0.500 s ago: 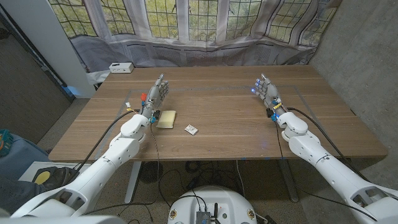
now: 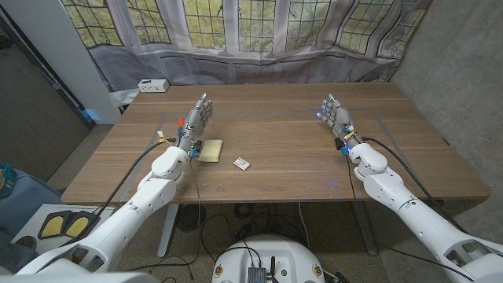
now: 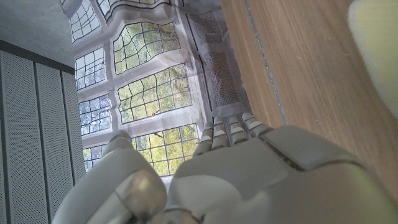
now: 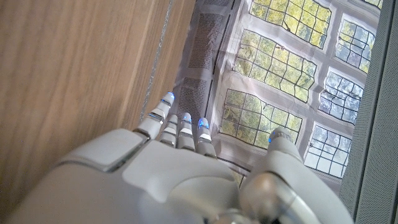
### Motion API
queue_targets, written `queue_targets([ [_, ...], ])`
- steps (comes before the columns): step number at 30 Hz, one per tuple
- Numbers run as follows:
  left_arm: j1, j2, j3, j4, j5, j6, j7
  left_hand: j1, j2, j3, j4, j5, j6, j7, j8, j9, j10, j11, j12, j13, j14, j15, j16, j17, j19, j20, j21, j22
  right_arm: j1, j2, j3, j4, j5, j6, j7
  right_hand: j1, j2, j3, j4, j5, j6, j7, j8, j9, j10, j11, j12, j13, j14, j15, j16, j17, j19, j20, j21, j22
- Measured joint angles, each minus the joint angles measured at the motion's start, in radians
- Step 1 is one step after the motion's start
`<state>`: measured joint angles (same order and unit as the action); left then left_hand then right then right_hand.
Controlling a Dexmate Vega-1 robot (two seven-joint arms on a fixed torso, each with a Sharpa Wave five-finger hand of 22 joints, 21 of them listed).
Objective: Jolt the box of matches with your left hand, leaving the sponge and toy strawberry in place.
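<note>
Small white flat matchbox [image 2: 242, 163]: lies on the brown wooden table [image 2: 283, 126], near-left of centre, untouched. Pale yellow rectangular sponge [image 2: 211, 150]: just left of the matchbox, apart from it, close beside the left wrist. Small red toy strawberry [image 2: 181, 123]: at the left hand's far-left side. Left hand [image 2: 197, 122]: fingers extended, narrowly apart, holding nothing. Right hand [image 2: 335, 115]: far right, fingers extended, holding nothing

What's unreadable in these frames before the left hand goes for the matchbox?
- Toy strawberry: head view, mostly hidden behind the left robot hand.
- Matchbox: head view, too small to read its label.
- Sponge: left wrist view, cut off by the frame edge and blurred.
</note>
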<state>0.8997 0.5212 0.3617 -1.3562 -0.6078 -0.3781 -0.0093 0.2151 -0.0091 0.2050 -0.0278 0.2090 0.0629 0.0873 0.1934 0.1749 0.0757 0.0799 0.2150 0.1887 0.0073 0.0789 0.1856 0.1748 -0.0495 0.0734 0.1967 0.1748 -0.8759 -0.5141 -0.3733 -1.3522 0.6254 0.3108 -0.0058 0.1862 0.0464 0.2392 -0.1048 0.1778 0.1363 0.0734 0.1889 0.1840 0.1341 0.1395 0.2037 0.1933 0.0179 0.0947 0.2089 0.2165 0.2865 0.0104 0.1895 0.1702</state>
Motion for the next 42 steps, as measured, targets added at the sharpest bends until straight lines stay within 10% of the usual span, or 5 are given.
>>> queue_targets([
  [30,-0.051,-0.035,0.011,0.073,0.092,-0.109,0.042,0.062,0.028,0.026,-0.046,-0.006,0.143,0.011,0.015,0.000,0.155,0.002,0.037,0.005,0.179,-0.004,0.026,0.000,0.154,0.014,0.033,0.000,0.059,0.016,0.025,0.106,0.029,0.078,0.089,0.000,0.000,0.000,0.000,0.000,0.016,0.016,0.008,0.000,-0.004,0.000,0.000,0.000,0.001,-0.001,0.000,-0.003,-0.001,0.001,0.000,0.000],
  [42,0.004,0.005,-0.016,-0.019,0.125,-0.127,0.082,0.074,0.040,0.034,-0.054,-0.009,0.166,0.012,0.015,0.000,0.175,0.001,0.040,0.004,0.200,-0.004,0.026,0.000,0.164,0.021,0.033,0.000,0.041,0.018,0.027,0.060,0.028,0.079,0.057,0.000,0.000,0.000,0.000,0.000,0.031,0.032,0.008,0.000,-0.002,0.002,0.000,0.000,0.004,-0.004,0.000,-0.003,-0.001,0.001,0.000,0.000],
])
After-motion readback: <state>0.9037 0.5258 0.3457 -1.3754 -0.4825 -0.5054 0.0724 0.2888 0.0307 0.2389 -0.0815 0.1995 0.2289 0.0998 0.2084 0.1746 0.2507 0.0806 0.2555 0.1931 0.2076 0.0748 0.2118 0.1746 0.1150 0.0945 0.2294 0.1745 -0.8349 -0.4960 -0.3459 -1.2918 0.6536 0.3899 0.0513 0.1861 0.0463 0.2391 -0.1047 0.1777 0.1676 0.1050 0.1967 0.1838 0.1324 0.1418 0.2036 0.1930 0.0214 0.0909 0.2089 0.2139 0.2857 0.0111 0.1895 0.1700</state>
